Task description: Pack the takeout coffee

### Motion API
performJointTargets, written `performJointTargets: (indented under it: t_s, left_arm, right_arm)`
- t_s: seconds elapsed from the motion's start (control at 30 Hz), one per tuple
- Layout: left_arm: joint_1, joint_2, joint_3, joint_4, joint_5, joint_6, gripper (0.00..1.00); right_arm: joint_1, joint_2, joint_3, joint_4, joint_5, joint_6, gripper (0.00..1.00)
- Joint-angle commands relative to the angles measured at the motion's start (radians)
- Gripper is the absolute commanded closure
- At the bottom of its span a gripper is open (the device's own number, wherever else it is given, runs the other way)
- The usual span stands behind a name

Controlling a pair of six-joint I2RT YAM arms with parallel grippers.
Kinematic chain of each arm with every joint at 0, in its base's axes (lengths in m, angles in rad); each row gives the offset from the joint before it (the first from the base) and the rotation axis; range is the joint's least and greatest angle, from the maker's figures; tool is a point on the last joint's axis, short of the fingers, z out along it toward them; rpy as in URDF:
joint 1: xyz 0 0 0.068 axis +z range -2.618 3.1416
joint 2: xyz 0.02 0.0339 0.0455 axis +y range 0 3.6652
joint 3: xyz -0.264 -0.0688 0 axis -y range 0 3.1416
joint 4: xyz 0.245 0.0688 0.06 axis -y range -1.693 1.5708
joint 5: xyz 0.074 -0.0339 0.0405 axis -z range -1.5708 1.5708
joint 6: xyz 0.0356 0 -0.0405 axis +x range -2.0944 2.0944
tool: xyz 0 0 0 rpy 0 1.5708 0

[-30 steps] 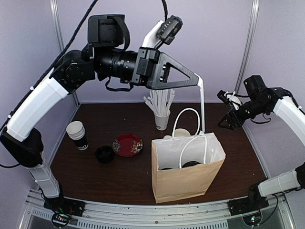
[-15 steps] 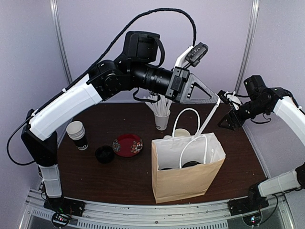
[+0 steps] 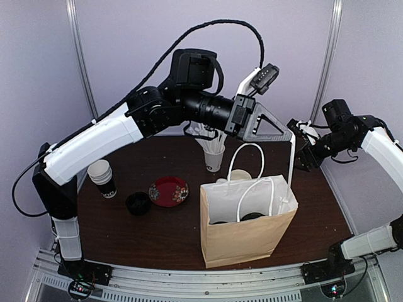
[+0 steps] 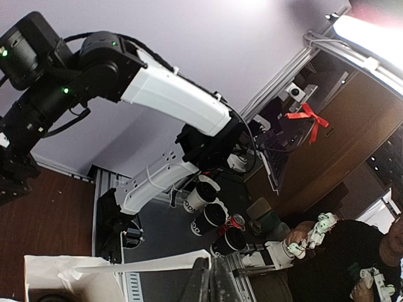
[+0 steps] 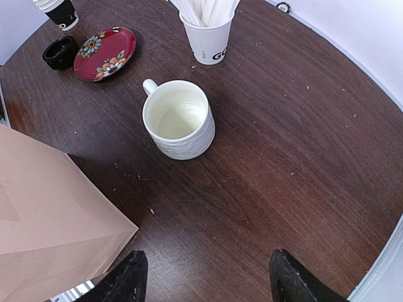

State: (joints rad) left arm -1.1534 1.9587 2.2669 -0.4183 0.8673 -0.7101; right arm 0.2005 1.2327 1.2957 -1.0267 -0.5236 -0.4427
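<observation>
Two black lids [image 3: 253,216] of takeout coffee cups show inside the open brown paper bag [image 3: 245,239]; their bodies are hidden. My left gripper [image 3: 291,134] hangs above the bag's right edge. It is shut on the top of a long white straw [image 3: 291,167] whose lower end reaches into the bag. In the left wrist view the shut gripper [image 4: 211,283] pinches the straw [image 4: 138,265]. My right gripper [image 3: 304,154] is open and empty, above the table right of the bag; its fingers [image 5: 129,280] stand wide apart.
A cream ribbed mug [image 5: 179,119] stands behind the bag. A white cup of straws [image 3: 214,151] is at the back. A red flowered plate [image 3: 169,190], a loose black lid [image 3: 138,202] and a stack of lidless cups [image 3: 104,178] sit on the left.
My left arm swung to the right, carrying the straw nearer to the bag's right edge; the straw is again nearly upright. The right arm has not moved.
</observation>
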Motion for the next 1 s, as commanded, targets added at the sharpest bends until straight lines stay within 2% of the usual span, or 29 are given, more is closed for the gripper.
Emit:
performJointTargets:
  t_s: [0.0, 0.17, 0.27, 0.37, 0.47, 0.63, 0.7, 0.8, 0.87, 0.97]
  left_arm:
    - [0.026, 0.026, -0.063, 0.102, 0.023, -0.048, 1.0]
    - [0.031, 0.032, -0.113, 0.099, 0.027, -0.063, 1.0]
    - [0.036, 0.039, -0.126, 0.019, 0.015, -0.039, 1.0]
    - [0.05, 0.036, -0.094, -0.138, -0.063, 0.039, 0.59]
    - [0.067, 0.013, -0.017, -0.307, -0.19, 0.146, 0.38]
    - [0.108, -0.076, 0.062, -0.498, -0.415, 0.321, 0.25]
    - [0.134, -0.136, 0.039, -0.546, -0.529, 0.386, 0.2]
    - [0.195, -0.236, -0.032, -0.584, -0.688, 0.45, 0.17]
    - [0.225, -0.302, -0.095, -0.587, -0.775, 0.485, 0.17]
    - [0.244, -0.393, -0.188, -0.588, -0.887, 0.533, 0.15]
  right_arm:
    - [-0.006, -0.013, -0.011, 0.013, -0.02, -0.01, 0.3]
    - [-0.006, -0.019, -0.014, 0.013, -0.018, -0.011, 0.3]
    - [-0.006, -0.024, -0.018, 0.014, -0.017, -0.014, 0.29]
    - [-0.006, -0.023, -0.004, 0.005, -0.026, -0.014, 0.29]
    - [-0.005, -0.017, 0.049, -0.033, -0.054, -0.014, 0.27]
    - [-0.005, -0.019, 0.184, -0.084, -0.044, -0.016, 0.25]
    - [-0.007, -0.03, 0.226, -0.07, 0.0, 0.004, 0.24]
    - [-0.01, -0.05, 0.277, -0.052, 0.013, 0.056, 0.17]
    - [-0.01, -0.058, 0.309, -0.082, -0.089, 0.044, 0.14]
    - [-0.01, -0.078, 0.336, -0.23, -0.317, -0.128, 0.18]
